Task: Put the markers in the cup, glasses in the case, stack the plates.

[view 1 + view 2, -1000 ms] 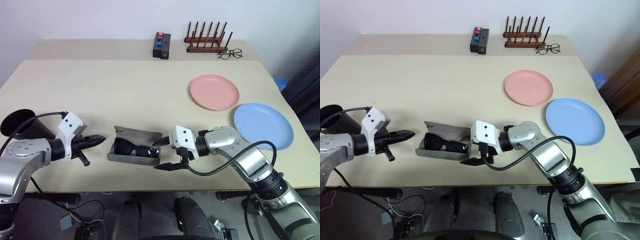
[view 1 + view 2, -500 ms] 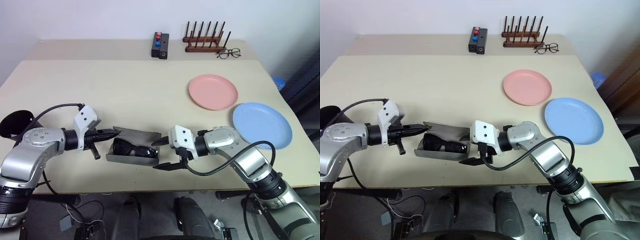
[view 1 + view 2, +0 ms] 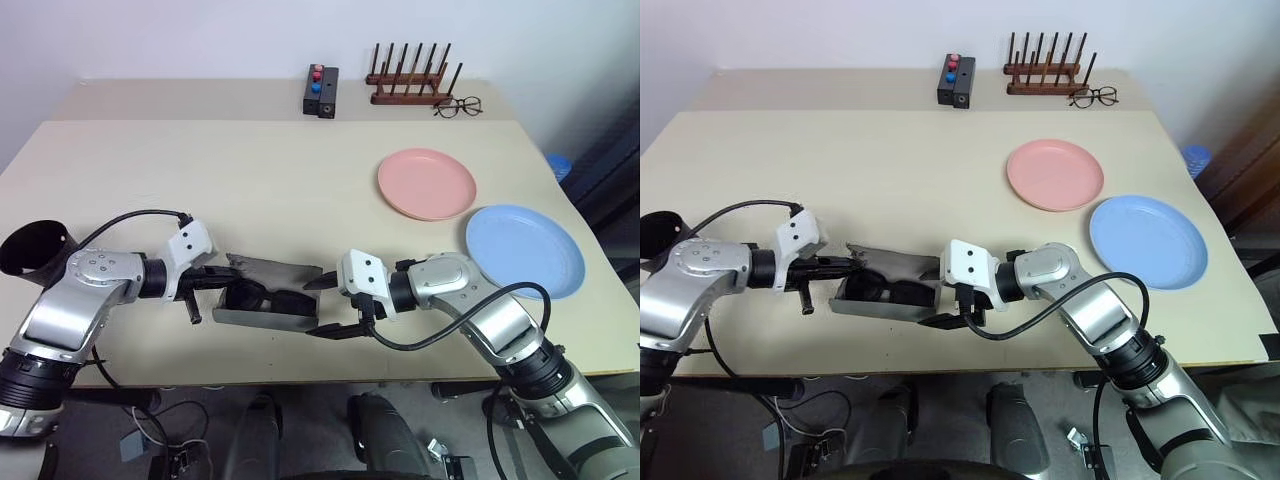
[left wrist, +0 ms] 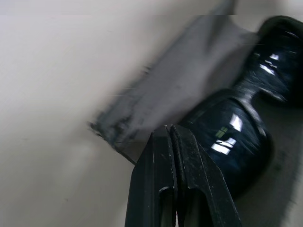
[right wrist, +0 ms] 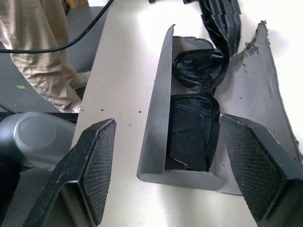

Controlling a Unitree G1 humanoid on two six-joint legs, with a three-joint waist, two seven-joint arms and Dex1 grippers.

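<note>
Since the earlier frame, the closed left claw (image 3: 222,279) has been brought to the grey rectangular hinged case (image 3: 268,304) on the desk (image 3: 250,170).

Left wrist view: pinched tips rest by the black sunglasses (image 4: 236,137) inside.

Right wrist view: the open right claw (image 5: 170,175) straddles the case; its thin lid seems light, best nudged at its edge.

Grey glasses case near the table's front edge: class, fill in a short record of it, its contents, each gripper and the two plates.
case: grey hinged glasses case, lid open
contents: black sunglasses lying inside
left gripper: shut, tip at the case's left end
right gripper: open, at the case's right end, holding nothing
plates: salmon pink plate and light blue plate, side by side, not stacked
</note>
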